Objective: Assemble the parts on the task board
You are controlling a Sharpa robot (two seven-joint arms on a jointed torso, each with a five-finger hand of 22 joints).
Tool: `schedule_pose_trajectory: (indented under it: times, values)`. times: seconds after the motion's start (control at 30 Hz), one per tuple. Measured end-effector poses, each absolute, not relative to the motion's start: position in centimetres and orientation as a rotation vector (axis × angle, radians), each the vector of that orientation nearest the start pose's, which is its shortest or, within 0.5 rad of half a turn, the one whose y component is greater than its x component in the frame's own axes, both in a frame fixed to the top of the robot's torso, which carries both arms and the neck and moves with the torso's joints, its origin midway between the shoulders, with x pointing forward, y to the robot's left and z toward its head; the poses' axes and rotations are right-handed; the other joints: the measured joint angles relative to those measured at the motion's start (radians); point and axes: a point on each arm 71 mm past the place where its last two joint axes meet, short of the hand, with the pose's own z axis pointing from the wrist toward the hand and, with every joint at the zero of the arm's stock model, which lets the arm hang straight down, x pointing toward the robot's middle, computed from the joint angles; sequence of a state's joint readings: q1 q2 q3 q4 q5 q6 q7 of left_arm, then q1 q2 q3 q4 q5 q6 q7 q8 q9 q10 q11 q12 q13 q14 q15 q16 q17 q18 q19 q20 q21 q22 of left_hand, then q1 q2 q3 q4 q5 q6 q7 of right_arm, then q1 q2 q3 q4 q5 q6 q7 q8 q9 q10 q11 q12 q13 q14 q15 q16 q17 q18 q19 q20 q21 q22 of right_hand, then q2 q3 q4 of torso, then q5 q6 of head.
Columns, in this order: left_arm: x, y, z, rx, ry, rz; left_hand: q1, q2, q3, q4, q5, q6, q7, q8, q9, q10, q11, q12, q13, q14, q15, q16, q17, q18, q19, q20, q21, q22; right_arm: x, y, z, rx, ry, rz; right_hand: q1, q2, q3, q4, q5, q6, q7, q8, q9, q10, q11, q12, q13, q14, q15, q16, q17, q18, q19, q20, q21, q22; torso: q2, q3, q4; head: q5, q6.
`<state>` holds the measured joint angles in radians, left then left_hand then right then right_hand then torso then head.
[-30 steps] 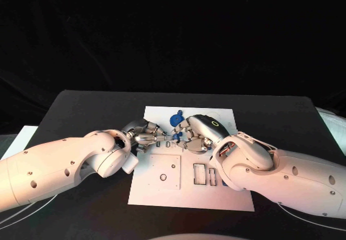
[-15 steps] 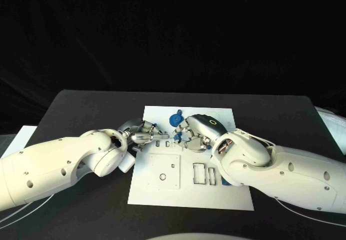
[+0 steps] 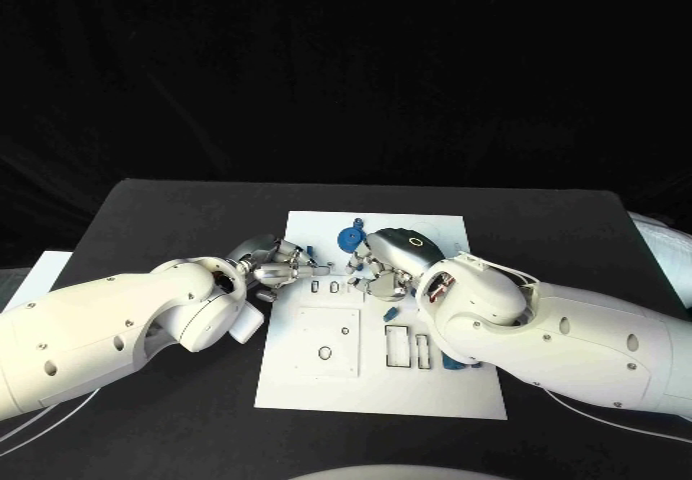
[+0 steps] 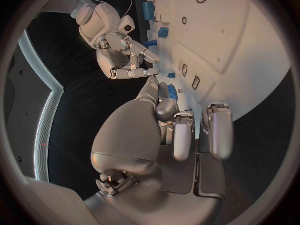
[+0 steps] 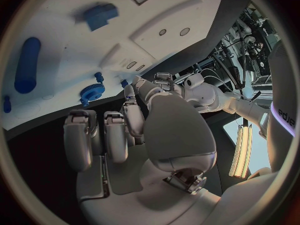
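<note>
Both hands meet over the far half of the white board (image 3: 378, 395) on the black surface (image 3: 159, 215): the left hand (image 3: 274, 268) holds nothing that can be made out, a small blue piece (image 4: 172, 91) lying just beyond its fingers, and the right hand (image 3: 387, 270), fingers curled, holds nothing that can be made out, a blue gear (image 3: 351, 238) lying just beyond it

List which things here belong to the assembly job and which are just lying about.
Job: task board; blue gear; blue cylinder; blue block; left hand; right hand.
Lying about: black table; white cable.
</note>
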<state>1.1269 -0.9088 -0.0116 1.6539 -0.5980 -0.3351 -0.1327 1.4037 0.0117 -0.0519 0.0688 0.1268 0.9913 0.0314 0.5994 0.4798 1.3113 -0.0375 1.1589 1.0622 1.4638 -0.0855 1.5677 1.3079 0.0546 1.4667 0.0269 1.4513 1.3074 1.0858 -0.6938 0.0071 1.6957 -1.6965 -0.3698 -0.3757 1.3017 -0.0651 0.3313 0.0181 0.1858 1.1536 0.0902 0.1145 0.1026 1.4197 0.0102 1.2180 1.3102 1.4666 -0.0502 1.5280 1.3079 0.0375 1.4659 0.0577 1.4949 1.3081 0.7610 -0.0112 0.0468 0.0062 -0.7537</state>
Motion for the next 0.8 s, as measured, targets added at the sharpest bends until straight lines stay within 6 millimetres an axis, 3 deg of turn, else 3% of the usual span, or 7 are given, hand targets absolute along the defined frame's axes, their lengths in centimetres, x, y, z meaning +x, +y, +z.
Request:
schedule_pose_trajectory:
  times: [0.33, 0.8]
  values:
    - [45.0, 20.3, -21.3, -0.769, 1.917, -1.056, 0.003, -0.003, 0.003, -0.003, 0.000, 0.000, 0.000, 0.000, 0.000, 0.003, -0.003, 0.000, -0.001, 0.002, -0.002, 0.000, 0.000, 0.000, 0.000, 0.000, 0.000, 0.000, 43.2, -8.8, -19.7, -0.270, 1.626, 0.644, 0.000, 0.000, 0.000, 0.000, -0.004, -0.003, 0.002, -0.003, -0.001, 0.000, 0.000, -0.020, 0.001, 0.000, 0.000, 0.000, 0.000, 0.000, 0.000, 0.000, 0.000, 0.000, 0.000, 0.0014, 0.0006, 0.000, -0.003]
    - [45.0, 20.3, -21.2, -0.772, 1.910, -1.067, 0.004, -0.004, 0.003, -0.003, 0.000, 0.000, 0.000, 0.000, 0.000, 0.003, -0.003, -0.001, -0.002, 0.004, -0.004, 0.000, 0.000, 0.000, 0.000, 0.000, 0.000, 0.001, 41.8, -11.7, -18.8, -0.273, 1.633, 0.620, -0.022, -0.025, -0.013, 0.013, -0.051, -0.035, 0.023, -0.030, -0.012, -0.009, 0.009, -0.047, -0.002, 0.000, 0.000, 0.000, 0.000, 0.000, 0.000, 0.000, 0.000, 0.000, 0.000, 0.0034, -0.0025, 0.001, -0.004]
